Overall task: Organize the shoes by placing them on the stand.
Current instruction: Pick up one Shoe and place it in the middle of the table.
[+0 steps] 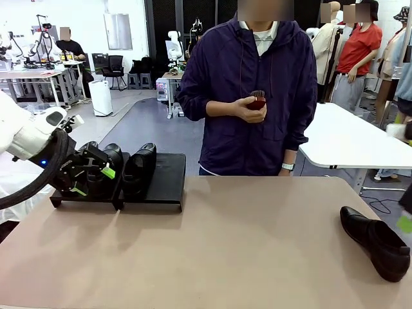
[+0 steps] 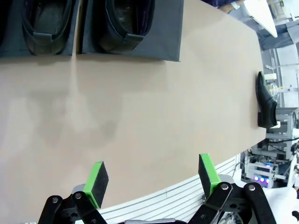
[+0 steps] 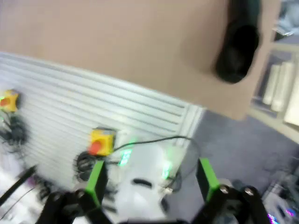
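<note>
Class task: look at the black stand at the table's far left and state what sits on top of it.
On the stand, two black shoes sit; the open left gripper covers its left part.

Glossy black leather shoes [image 1: 138, 168] on matt stand [image 1: 161, 187]

I'm working in an open robotics lab: white worktables [image 1: 351, 138], office chairs [image 1: 116, 67], and an equipment rack [image 2: 273, 161] beside my surface [image 1: 244, 244].

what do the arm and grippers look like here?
Left arm: glossy white shell, thick black cable looping beneath it. Left gripper: black linkage fingers with silver pivot pins and bright green pads. Right gripper: same black-and-green build, image blurred.
</note>
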`<act>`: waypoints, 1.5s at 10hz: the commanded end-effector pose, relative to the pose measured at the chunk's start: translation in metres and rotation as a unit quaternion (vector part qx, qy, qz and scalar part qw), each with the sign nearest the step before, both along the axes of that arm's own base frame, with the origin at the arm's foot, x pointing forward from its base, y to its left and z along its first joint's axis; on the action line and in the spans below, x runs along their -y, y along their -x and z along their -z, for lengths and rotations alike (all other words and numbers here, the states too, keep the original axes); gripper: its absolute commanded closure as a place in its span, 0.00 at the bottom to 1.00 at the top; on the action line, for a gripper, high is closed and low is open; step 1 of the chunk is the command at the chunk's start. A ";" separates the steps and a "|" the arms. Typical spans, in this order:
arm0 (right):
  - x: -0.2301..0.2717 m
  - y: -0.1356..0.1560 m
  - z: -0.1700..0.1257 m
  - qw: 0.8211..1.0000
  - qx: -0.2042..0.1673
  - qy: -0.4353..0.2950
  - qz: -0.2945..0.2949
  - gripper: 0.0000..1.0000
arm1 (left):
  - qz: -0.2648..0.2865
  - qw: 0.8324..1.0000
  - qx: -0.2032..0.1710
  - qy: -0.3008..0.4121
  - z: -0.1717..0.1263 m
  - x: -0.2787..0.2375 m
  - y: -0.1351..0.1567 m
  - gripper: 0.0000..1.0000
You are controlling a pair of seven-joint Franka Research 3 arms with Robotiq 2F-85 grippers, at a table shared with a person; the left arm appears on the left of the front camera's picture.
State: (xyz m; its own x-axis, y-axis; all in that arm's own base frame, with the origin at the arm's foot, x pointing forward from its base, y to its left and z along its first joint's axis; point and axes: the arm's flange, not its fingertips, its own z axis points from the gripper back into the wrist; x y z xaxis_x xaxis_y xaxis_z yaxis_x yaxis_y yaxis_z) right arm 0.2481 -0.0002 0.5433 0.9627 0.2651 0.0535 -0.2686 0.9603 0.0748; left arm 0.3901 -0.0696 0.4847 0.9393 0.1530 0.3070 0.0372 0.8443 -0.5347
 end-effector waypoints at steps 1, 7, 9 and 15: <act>0.012 -0.013 0.039 0.970 0.040 0.221 0.099 0.00 | -0.001 1.000 -0.005 0.000 -0.001 -0.002 0.000 0.00; 0.011 -0.054 0.048 0.994 0.022 0.103 -0.030 0.00 | -0.001 1.000 -0.005 0.000 -0.001 -0.002 0.000 0.00; 0.028 -0.108 0.079 0.996 0.042 0.075 -0.029 0.00 | -0.001 1.000 -0.005 0.000 -0.001 -0.002 0.000 0.00; 0.058 -0.163 0.133 1.000 0.007 0.029 0.004 0.00 | -0.001 1.000 -0.005 0.000 -0.001 -0.002 0.000 0.00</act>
State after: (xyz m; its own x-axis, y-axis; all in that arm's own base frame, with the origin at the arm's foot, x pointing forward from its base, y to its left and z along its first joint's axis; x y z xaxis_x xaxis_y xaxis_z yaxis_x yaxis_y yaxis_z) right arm 0.4043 -0.0531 0.4082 0.9683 0.2474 0.0338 -0.2469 0.9689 -0.0173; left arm 0.3900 -0.0694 0.4849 0.9392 0.1536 0.3071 0.0369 0.8440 -0.5350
